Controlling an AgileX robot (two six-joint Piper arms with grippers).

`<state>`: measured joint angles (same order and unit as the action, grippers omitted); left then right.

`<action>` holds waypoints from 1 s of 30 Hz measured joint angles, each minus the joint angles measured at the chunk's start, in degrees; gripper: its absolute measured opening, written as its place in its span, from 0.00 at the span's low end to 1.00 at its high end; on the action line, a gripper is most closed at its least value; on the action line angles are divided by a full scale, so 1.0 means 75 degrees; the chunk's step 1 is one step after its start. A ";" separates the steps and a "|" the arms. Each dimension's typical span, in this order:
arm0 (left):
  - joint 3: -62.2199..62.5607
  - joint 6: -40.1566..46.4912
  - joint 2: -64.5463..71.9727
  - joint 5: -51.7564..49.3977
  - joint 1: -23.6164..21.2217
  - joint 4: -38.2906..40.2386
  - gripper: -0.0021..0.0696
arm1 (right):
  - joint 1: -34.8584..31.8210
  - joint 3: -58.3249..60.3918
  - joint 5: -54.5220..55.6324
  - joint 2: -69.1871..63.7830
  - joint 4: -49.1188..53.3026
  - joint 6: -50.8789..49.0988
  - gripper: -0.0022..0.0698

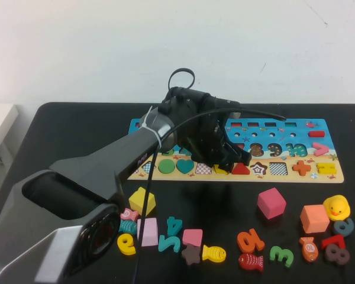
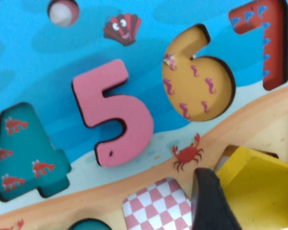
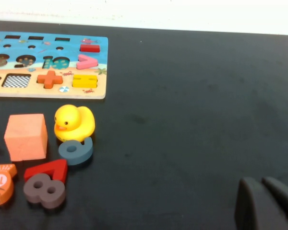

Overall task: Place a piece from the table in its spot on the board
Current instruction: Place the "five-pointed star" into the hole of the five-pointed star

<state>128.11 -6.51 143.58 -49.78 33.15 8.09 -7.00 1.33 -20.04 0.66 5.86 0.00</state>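
Note:
My left gripper [image 1: 228, 158] reaches over the long blue and sandy board [image 1: 334, 174], low above its row of shape slots. It is shut on the small yellow piece [image 2: 264, 187], which is tilted over an open slot next to a red-and-white checkered slot [image 2: 156, 206]. One black finger [image 2: 209, 201] presses the piece's side; the other is out of view. A sliver of the piece [image 1: 220, 170] shows under the gripper in the high view. My right gripper [image 3: 264, 191] is shut and empty, well above the bare black table [image 3: 182, 120], off to the right of the board [image 3: 48, 93].
Loose pieces lie along the table's front: a yellow cube [image 1: 142, 201], a pink cube [image 1: 271, 203], an orange cube [image 1: 314, 218], a yellow duck [image 1: 336, 207], coloured numbers and fish. A pink 5 [image 2: 117, 112] sits in the board.

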 joint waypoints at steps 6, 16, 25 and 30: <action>0.0000 0.0028 0.0000 -0.0052 0.0013 0.0057 0.46 | 0.0000 0.0000 0.0000 0.0000 0.0000 0.0000 0.06; 0.0005 0.0246 0.0000 -0.0081 0.0029 0.0084 0.46 | 0.0000 0.0000 0.0000 0.0000 0.0000 0.0000 0.06; 0.0005 0.0251 0.0000 -0.0083 0.0029 0.0004 0.56 | 0.0000 0.0000 0.0000 0.0000 0.0000 0.0000 0.06; 0.0005 0.0251 0.0000 -0.0097 0.0029 0.0004 0.73 | 0.0000 0.0000 0.0000 0.0000 0.0000 0.0000 0.06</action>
<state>128.15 -4.63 143.58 -50.51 33.37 8.12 -7.00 1.33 -20.04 0.66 5.86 0.00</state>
